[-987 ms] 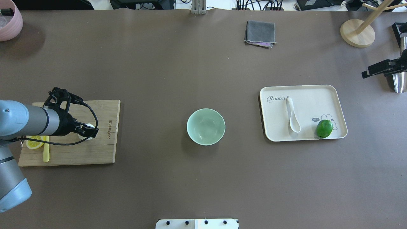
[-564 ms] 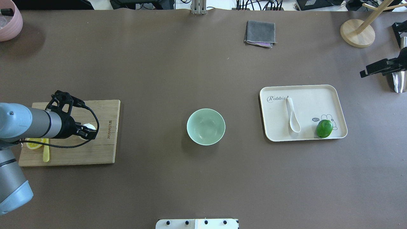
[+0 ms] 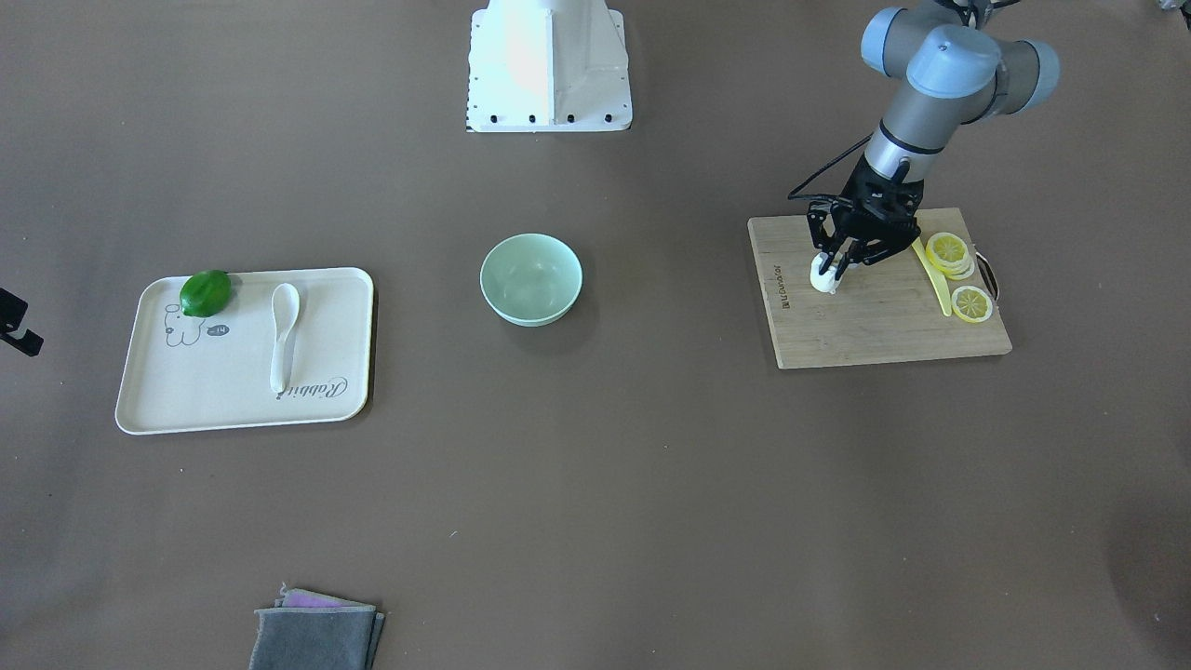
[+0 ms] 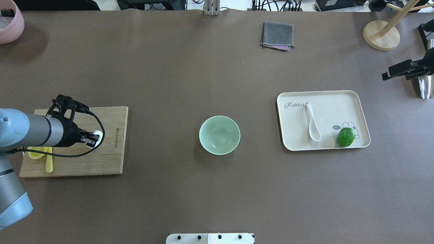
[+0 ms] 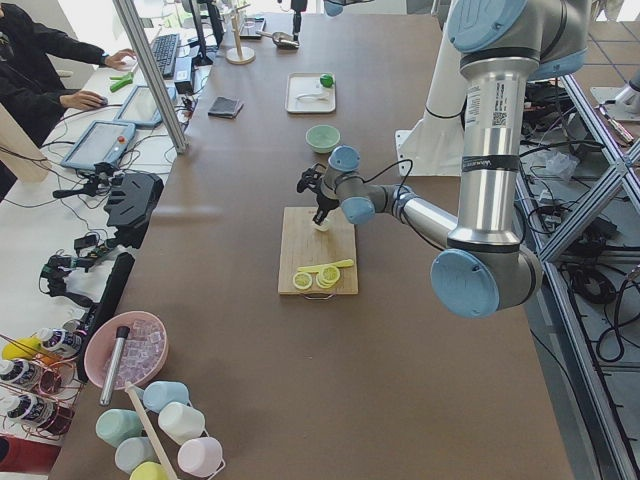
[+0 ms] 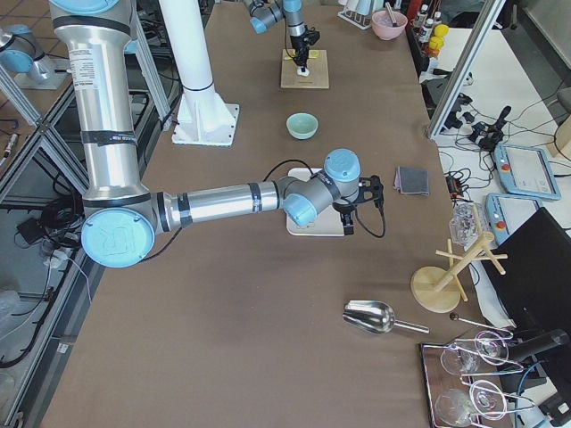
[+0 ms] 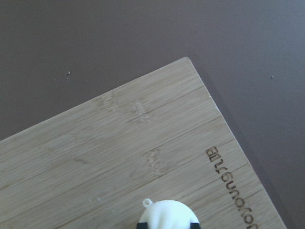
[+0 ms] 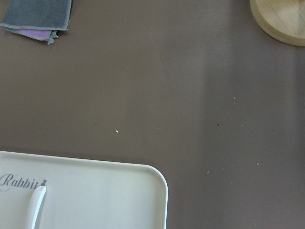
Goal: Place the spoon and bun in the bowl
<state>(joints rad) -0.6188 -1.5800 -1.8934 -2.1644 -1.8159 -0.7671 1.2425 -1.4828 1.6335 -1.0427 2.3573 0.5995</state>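
The white bun [image 4: 97, 138] sits on the wooden cutting board [image 4: 101, 162] at the left. My left gripper [image 4: 92, 139] is down over it, and the wrist view shows the bun [image 7: 169, 217] between the two black fingertips. It also shows in the front view [image 3: 823, 277]. The mint-green bowl [image 4: 219, 135] stands empty mid-table. The white spoon [image 4: 312, 123] lies on the cream tray [image 4: 339, 108] at the right, its handle end in the right wrist view [image 8: 34, 205]. My right gripper [image 4: 390, 74] hovers beyond the tray's far right corner; it is open.
A green lime [image 4: 346, 137] lies on the tray. Lemon slices [image 3: 958, 270] and a yellow knife [image 4: 49, 162] lie on the board. A grey cloth [image 4: 277, 35], a wooden stand [image 4: 381, 34] and a pink bowl [image 4: 10, 20] are along the far edge.
My left gripper has kept its height and its fingers have come in onto the bun, which shifted slightly. The right arm has barely moved.
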